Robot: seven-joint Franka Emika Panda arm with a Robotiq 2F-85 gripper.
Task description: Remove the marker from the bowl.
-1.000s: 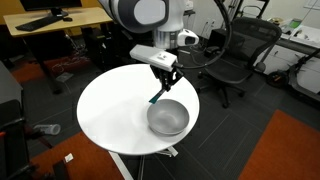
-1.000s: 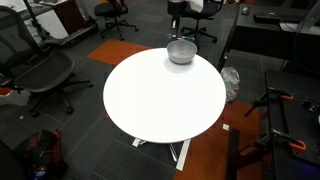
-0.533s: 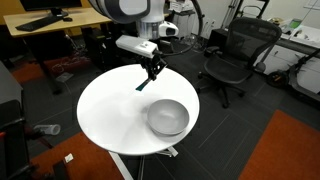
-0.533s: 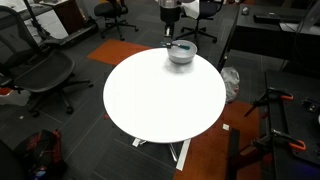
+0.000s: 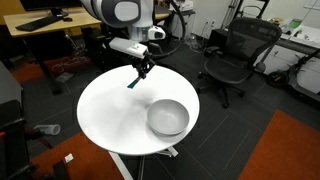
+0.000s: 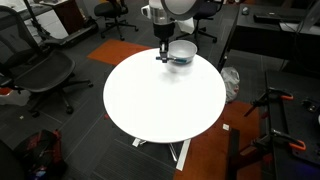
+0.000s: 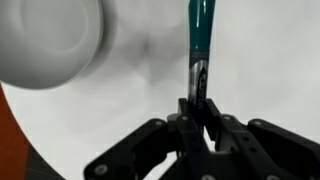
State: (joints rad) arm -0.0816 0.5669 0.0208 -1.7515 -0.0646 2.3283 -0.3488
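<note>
My gripper (image 5: 140, 69) is shut on the marker (image 5: 133, 80), a slim dark pen with a teal end, and holds it above the white round table (image 5: 110, 115), away from the bowl. In the wrist view the marker (image 7: 198, 40) sticks up from between the closed jaws (image 7: 198, 105). The grey metallic bowl (image 5: 168, 117) stands on the table near its edge and holds nothing that I can see. It also shows in an exterior view (image 6: 181, 51) beside my gripper (image 6: 160, 55), and in the wrist view (image 7: 45, 40) at the upper left.
Black office chairs (image 5: 235, 55) stand around the table, one also in an exterior view (image 6: 45, 75). A wooden desk (image 5: 60, 20) is behind the arm. Orange floor mats (image 5: 290, 145) lie beside the table. A black stand (image 6: 275, 110) is near the table.
My gripper has carried the marker across the table, away from the bowl. The bowl has not moved.
</note>
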